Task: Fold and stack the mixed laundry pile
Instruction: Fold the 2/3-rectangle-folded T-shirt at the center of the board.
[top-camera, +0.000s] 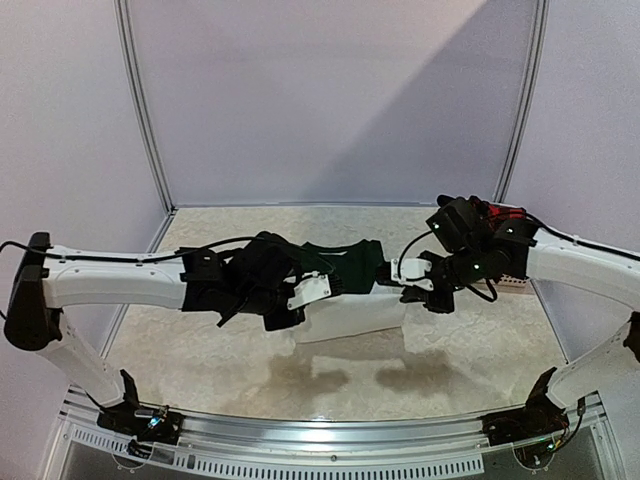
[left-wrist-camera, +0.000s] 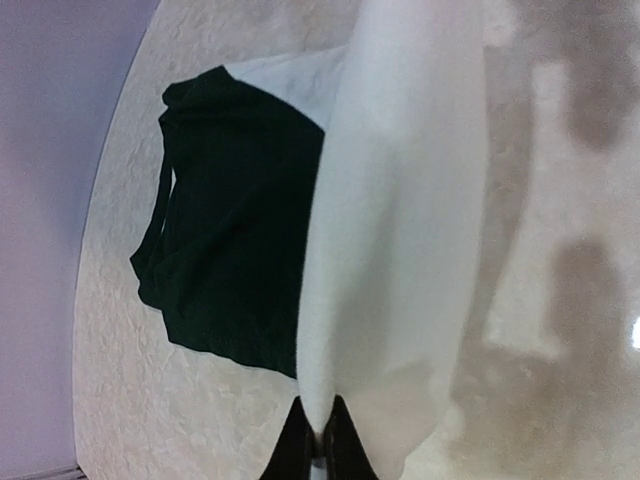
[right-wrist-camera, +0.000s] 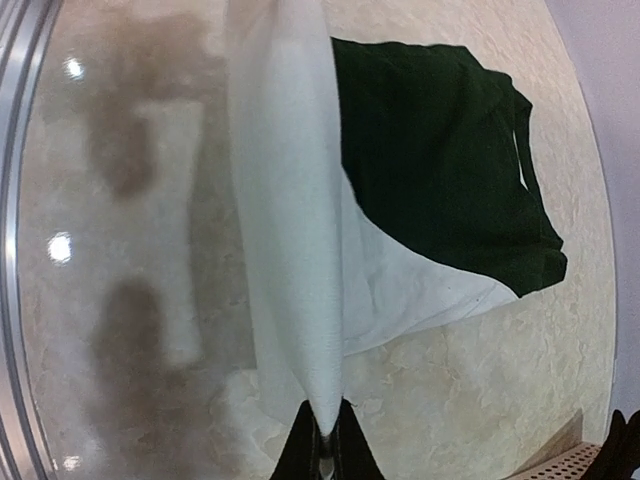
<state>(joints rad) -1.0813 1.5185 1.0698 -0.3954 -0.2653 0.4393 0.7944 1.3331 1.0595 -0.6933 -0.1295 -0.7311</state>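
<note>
Left tool and right tool, tight on white cloth

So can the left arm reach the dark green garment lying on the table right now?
Probably not yet: the left gripper is shut on the long white cloth. The dark green garment lies close by, uncovered, so releasing should free the way.

High rear overview; wrist views close, sharing white cloth

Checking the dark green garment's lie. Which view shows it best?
Right wrist: the dark green garment lies spread out, only its edge hidden by the white cloth. Left wrist shows less; top external hides part behind the arms.
</note>
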